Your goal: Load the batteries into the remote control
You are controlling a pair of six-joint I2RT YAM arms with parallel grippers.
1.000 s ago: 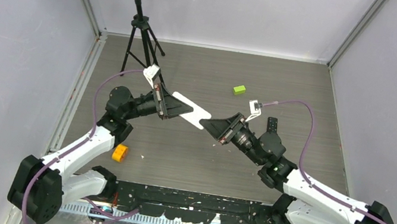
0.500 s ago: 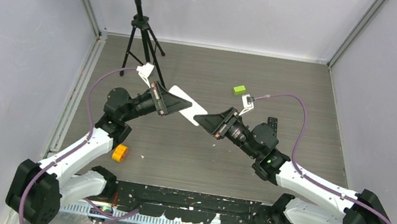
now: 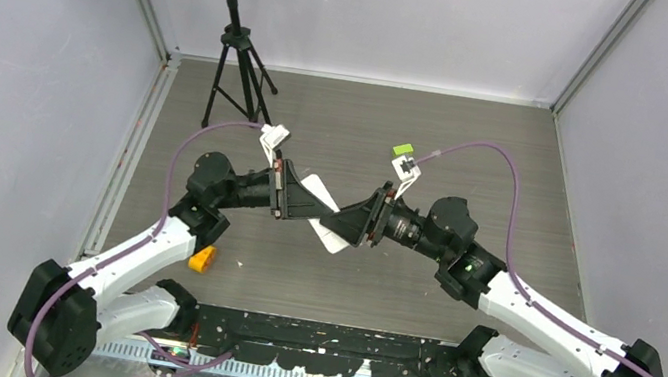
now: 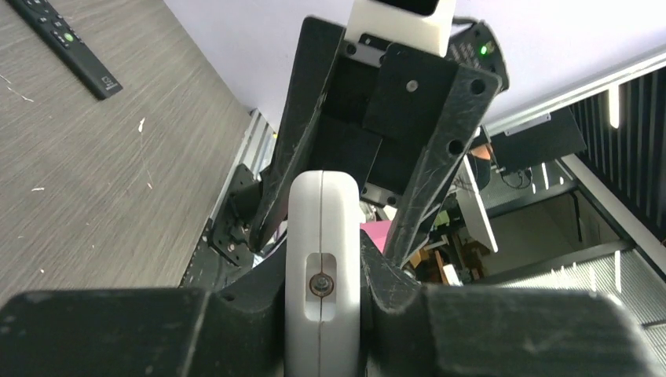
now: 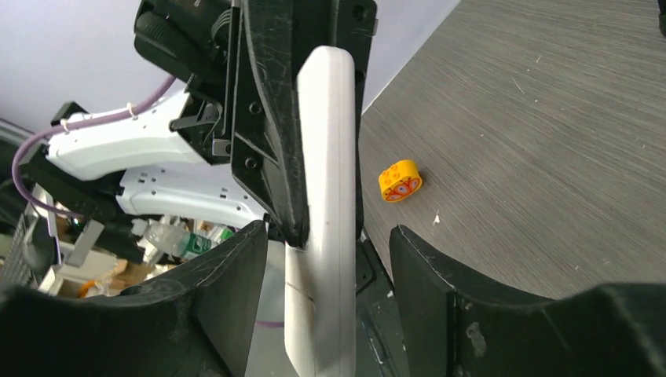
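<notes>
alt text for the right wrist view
A white remote, seen edge-on, is gripped by the left claw, while the right claw stands open on either side of it. An orange block lies on the wood-grain table beyond.

No legible text; logo on black remote (image 4: 69, 45) too blurred.

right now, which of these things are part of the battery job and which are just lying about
In the job: white remote, left hand shut on it, right hand open around it. I can make out no batteries.
Lying about: black remote, orange block, green block, music stand.
</notes>
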